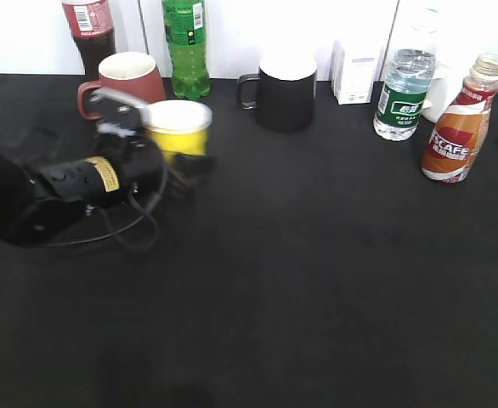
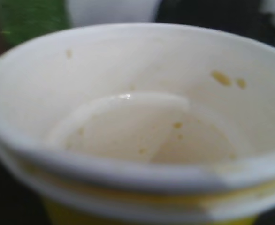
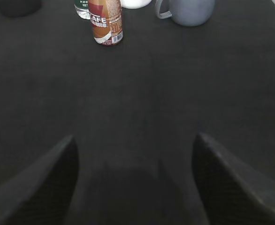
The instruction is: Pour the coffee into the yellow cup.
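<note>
The yellow cup stands at the back left, white inside and empty except for a few small stains. It fills the left wrist view. My left gripper is closed around the cup. Its jaws are blurred in the exterior view and hidden in the left wrist view. The coffee bottle stands upright at the far right with its gold cap on, and it also shows in the right wrist view. My right gripper is open and empty, raised over bare table, well short of the bottle.
Along the back stand a cola bottle, a maroon mug, a green bottle, a black mug, a white box and a water bottle. A grey mug stands right of the coffee bottle.
</note>
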